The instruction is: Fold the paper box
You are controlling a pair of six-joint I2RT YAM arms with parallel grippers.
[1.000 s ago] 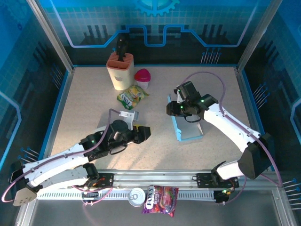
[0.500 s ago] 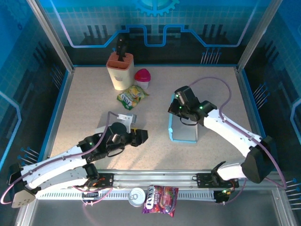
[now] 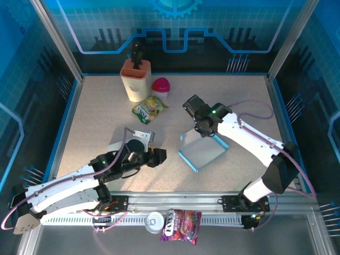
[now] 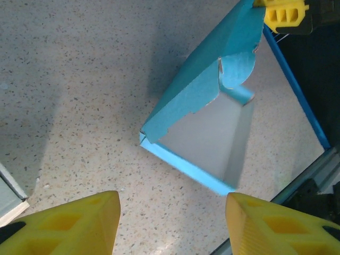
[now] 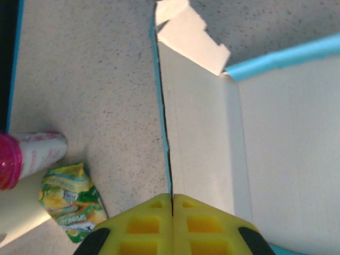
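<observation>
Pinching one raised side wall of the paper box [image 3: 204,151], the right claw [image 5: 172,204] is closed tight on the thin card. The box lies on the bench [image 3: 95,117], right of centre. The step in hand looks like standing that wall upright. Next, I judge, the left claw [image 3: 157,155], half-spread, empty and just left of the box, must press a neighbouring flap in. Its wrist view reveals the blue outer face and a curled tab [image 4: 236,69], while the overhead view gives the overall layout.

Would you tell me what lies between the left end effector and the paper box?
Just bare table; the left wrist view shows it between the left end effector and paper box.
</observation>
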